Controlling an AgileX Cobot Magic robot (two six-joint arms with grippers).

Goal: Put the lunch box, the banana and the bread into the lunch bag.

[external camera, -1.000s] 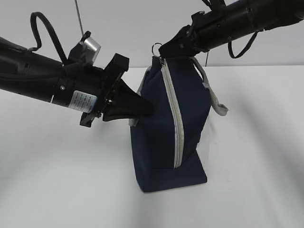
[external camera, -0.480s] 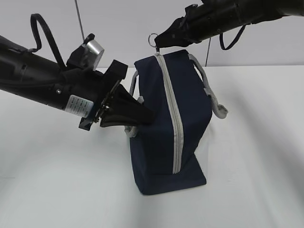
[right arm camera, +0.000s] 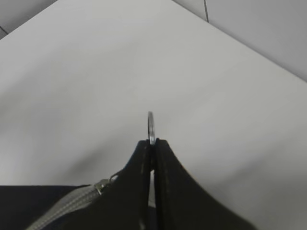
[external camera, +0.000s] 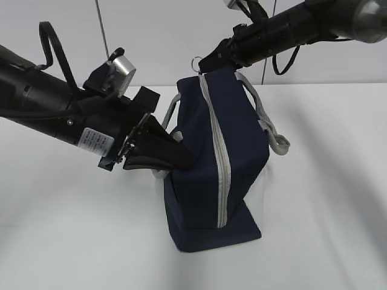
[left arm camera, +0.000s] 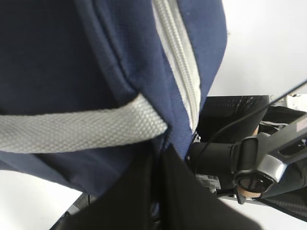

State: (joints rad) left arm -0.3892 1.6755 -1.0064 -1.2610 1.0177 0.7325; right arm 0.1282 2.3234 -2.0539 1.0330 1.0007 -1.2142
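Observation:
The navy lunch bag (external camera: 239, 157) stands on end on the white table, its grey zipper (external camera: 216, 151) running closed from top to bottom. My right gripper (external camera: 205, 65) is at the bag's top corner, shut on the metal ring pull (right arm camera: 151, 123) of the zipper. In the right wrist view, the right gripper (right arm camera: 152, 143) shows the ring sticking out past its tips. My left gripper (external camera: 184, 158) is shut on the bag's fabric at its left side. In the left wrist view, the left gripper (left arm camera: 158, 152) pinches a seam just under a grey strap (left arm camera: 72, 130). The lunch box, banana and bread are out of view.
A grey strap handle (external camera: 273, 134) hangs loose off the bag's right side. The white table (external camera: 326, 199) stretches around the bag, with a pale wall behind it. The right arm's dark body (left arm camera: 240, 163) shows beyond the bag in the left wrist view.
The left gripper has dropped lower along the bag's left side, still pinching it. The right gripper stayed shut on the ring, shifting over and coming down a little. The bag's top has spread wider.

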